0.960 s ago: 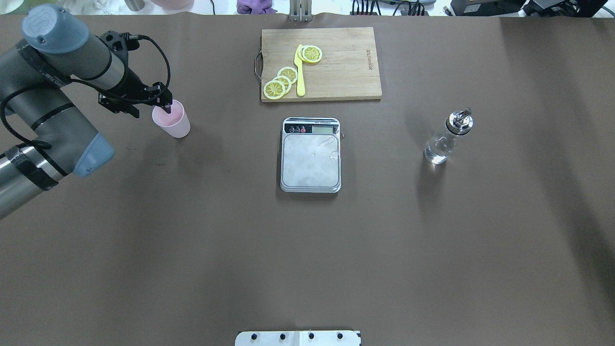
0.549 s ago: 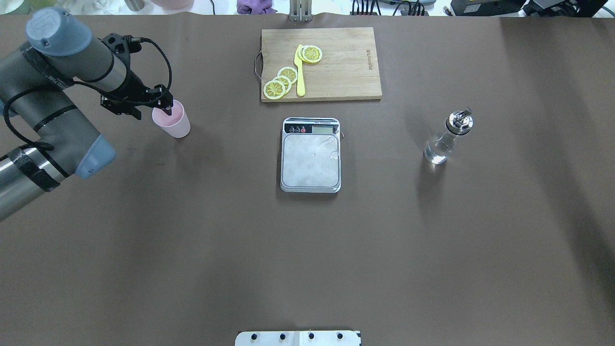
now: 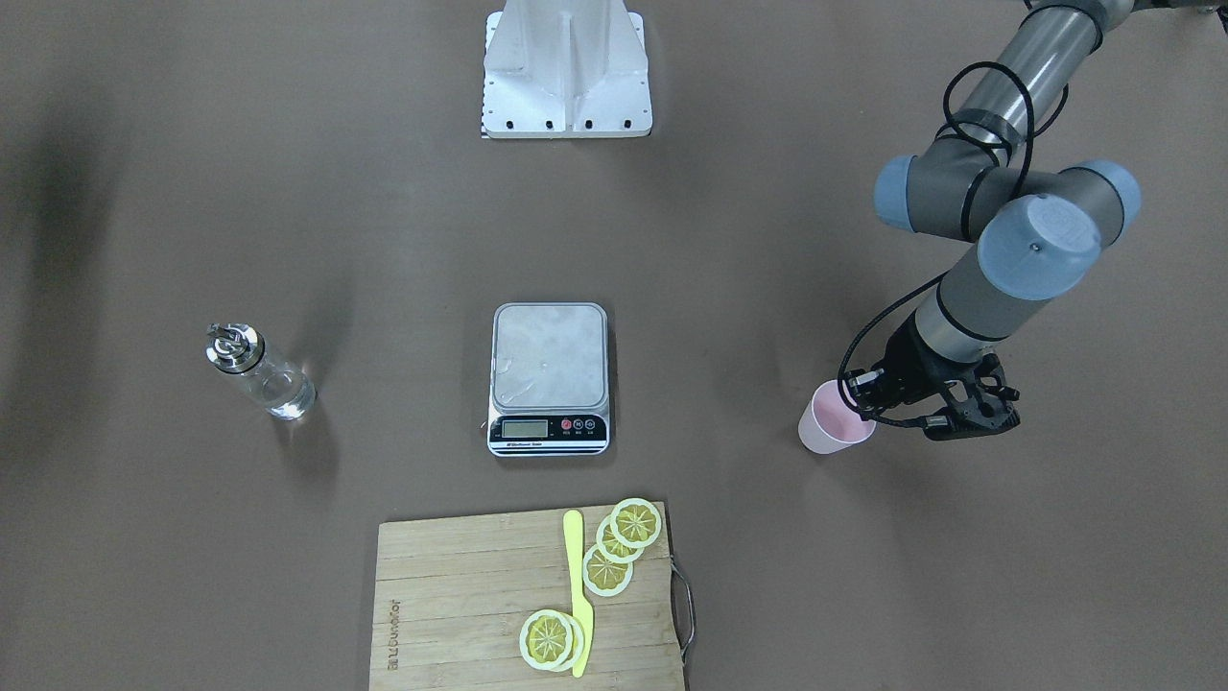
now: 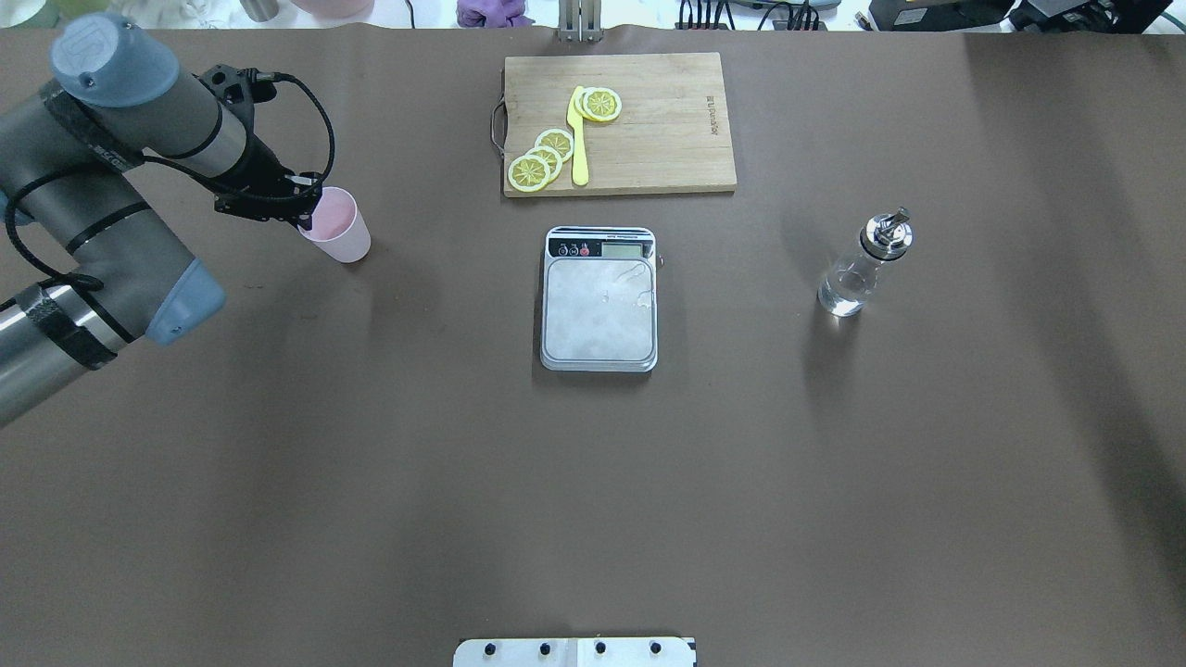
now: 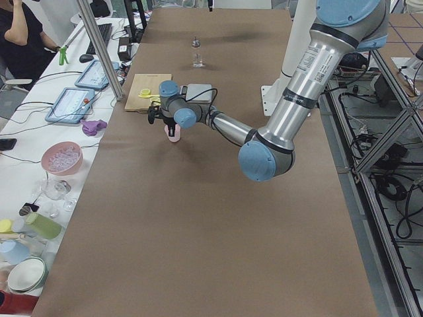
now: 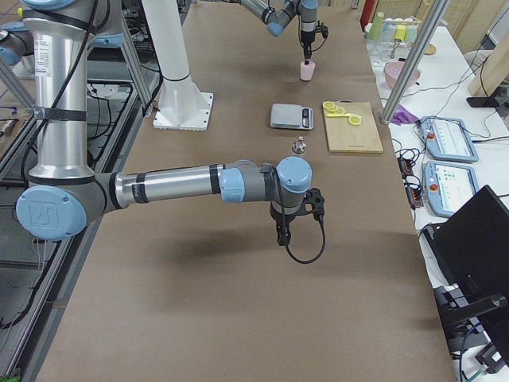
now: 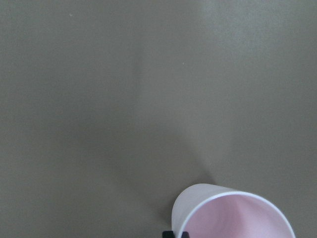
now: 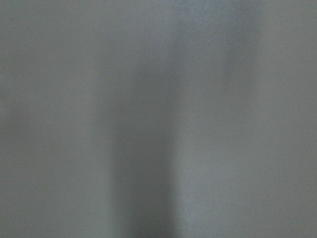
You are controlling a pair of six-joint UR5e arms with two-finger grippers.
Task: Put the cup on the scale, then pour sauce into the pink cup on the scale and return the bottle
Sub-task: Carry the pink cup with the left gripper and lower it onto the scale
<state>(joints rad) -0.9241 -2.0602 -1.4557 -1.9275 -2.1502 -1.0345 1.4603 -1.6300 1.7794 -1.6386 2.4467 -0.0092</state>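
The pale pink cup (image 4: 339, 229) is at the table's left, far to the left of the scale (image 4: 599, 320). My left gripper (image 4: 307, 217) is shut on the cup's rim, one finger inside and one outside. The cup also shows in the front view (image 3: 831, 422) and at the bottom of the left wrist view (image 7: 233, 215), tilted slightly. The scale's steel platform (image 3: 550, 360) is bare. The clear glass bottle (image 4: 857, 273) with its silver spout stands upright to the right of the scale, clear liquid in its base. My right gripper (image 6: 283, 232) shows only in the exterior right view; I cannot tell its state.
A wooden cutting board (image 4: 667, 139) with lemon slices (image 4: 542, 157) and a yellow knife (image 4: 578, 139) lies just beyond the scale. The robot's white base plate (image 3: 566, 67) is at the near edge. Brown table surface lies between cup and scale.
The left gripper's fingers have closed on the cup's rim. The cup has shifted slightly away from the robot and to the right. Scale and bottle have not moved.
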